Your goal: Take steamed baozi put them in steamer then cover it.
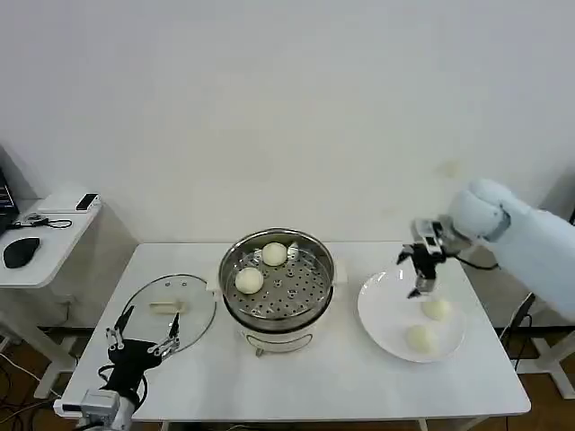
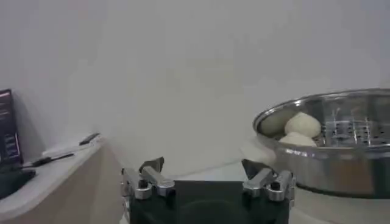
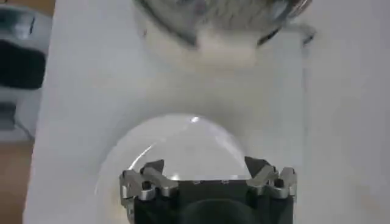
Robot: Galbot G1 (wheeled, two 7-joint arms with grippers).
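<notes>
The steel steamer (image 1: 277,278) stands mid-table with two baozi on its perforated tray, one at the back (image 1: 274,254) and one at the left (image 1: 249,281). Two more baozi (image 1: 436,309) (image 1: 420,338) lie on the white plate (image 1: 382,310) to its right. My right gripper (image 1: 413,277) hangs open over the plate's far side, just behind the farther bun, holding nothing. The right wrist view has its open jaws (image 3: 206,165) above bare plate (image 3: 177,137). My left gripper (image 1: 142,337) rests open at the front left; the left wrist view (image 2: 204,167) faces the wall, with the steamer (image 2: 341,152) at its right edge.
A round glass lid (image 1: 193,314) with a cream handle lies flat on the table left of the steamer, just beyond my left gripper. A low white side table (image 1: 45,238) with a mouse and small devices stands at the far left. White wall behind.
</notes>
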